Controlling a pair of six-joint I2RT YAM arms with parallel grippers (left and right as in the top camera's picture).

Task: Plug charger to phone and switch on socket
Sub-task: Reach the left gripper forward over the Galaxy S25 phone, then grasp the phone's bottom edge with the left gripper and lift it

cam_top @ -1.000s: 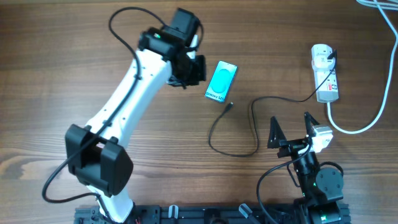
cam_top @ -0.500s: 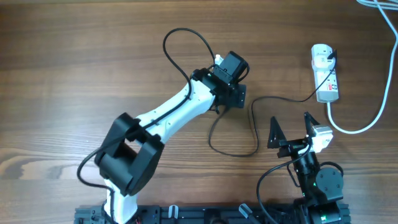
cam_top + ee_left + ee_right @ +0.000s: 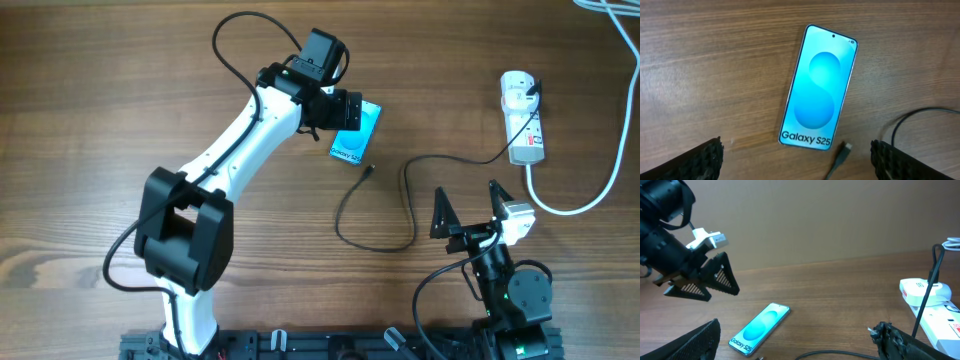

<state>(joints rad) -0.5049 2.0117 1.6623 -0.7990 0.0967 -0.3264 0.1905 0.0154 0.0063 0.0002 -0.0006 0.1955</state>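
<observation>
Left end effector (image 3: 348,110): fingers spread wide, hovering over the Galaxy S25 phone (image 3: 820,92) on your desk.
Charger plug (image 3: 840,156): loose, just beside the phone's lettered end.
Risk: drop here and you'll probably knock the phone askew.
Right end effector (image 3: 468,210): wide, empty.

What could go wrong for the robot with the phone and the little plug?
The open left gripper hangs above the phone; coming down, a finger might push the phone askew. The charger plug lies flat and tiny beside the phone's lettered end, so it could slip from a grasp. Its looping cable might tug it away.
</observation>
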